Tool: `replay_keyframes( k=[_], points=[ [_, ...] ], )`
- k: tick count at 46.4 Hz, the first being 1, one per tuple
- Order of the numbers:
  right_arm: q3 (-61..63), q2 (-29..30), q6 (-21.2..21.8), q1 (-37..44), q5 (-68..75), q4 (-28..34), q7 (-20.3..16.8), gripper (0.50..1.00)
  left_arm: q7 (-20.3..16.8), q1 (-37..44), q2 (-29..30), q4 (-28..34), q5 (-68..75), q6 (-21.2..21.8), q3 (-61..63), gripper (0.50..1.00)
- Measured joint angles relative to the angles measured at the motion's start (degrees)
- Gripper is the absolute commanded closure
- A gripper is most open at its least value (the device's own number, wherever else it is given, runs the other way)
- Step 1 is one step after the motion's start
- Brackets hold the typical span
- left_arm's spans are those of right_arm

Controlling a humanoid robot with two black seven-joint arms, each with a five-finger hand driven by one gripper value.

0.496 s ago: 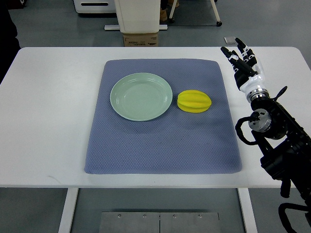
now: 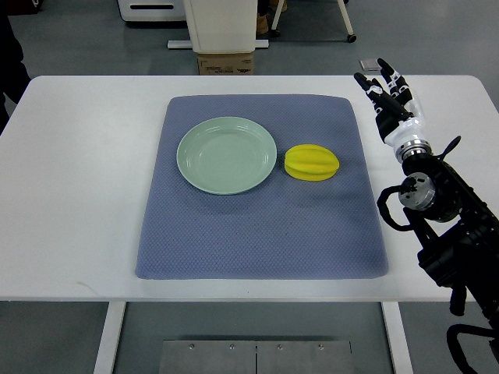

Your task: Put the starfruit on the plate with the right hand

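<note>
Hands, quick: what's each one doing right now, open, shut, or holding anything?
Right hand: open, fingers spread, holding nothing, over the table's far right part, apart from the starfruit.
Left hand: not in view.

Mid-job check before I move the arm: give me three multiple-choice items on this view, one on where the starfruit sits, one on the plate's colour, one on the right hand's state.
1. Where is the starfruit?
A. On the plate
B. On the mat, right of the plate
C. In the right hand

2. What colour is the plate?
A. Pale green
B. Red
C. Black

3. What is the right hand doing?
A. Gripping the starfruit
B. Open, holding nothing
C. Pressing on the plate

Answers:
1 B, the fruit lies on the blue mat beside the plate's right rim.
2 A, the plate is pale green and empty.
3 B, its fingers are spread over the white table, apart from the fruit.
</note>
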Motion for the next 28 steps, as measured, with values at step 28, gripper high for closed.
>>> replay_keyframes(
  k=[28],
  points=[
    [-0.37, 0.00, 0.01, 0.00, 0.00, 0.00, 0.00, 0.500, 0.00, 0.71, 0.00, 0.01, 0.00, 0.34, -0.06, 0.500]
  ],
)
